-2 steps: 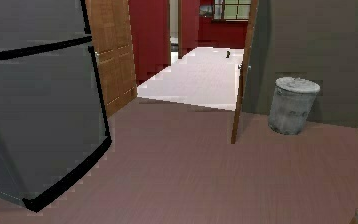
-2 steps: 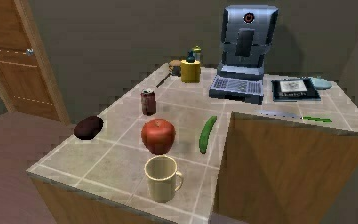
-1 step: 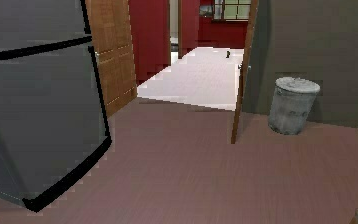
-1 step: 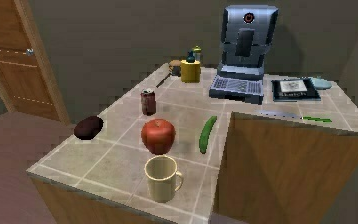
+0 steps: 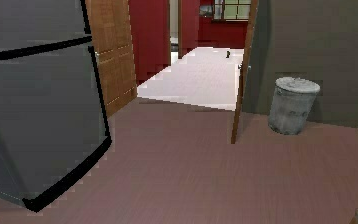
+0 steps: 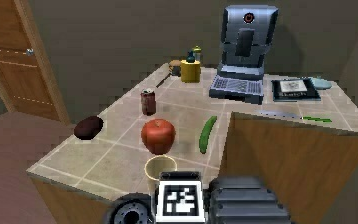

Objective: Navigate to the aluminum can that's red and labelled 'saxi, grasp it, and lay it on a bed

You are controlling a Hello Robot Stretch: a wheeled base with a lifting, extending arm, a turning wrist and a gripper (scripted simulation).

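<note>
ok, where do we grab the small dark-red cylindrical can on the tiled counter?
Take the small dark-red cylindrical can by its curved side, about mid-height: it stands upright. Probably come from the arm side view's left, since the round red fruit and pale yellow cup crowd its near side.

No legible text, numbers or signs anywhere. White square tag (image 6: pixel 180 198) at the arm side view's bottom edge: black block pattern only, no characters. Reddish can (image 6: pixel 148 101) near the middle of the countertop (image 6: pixel 107 150): label too small to read. Flat dark book (image 6: pixel 295 88) by the countertop's far right edge: pale panel, print unreadable. Coffee machine (image 6: pixel 245 45) at the far edge: round red mark up top, no lettering made out.
</note>
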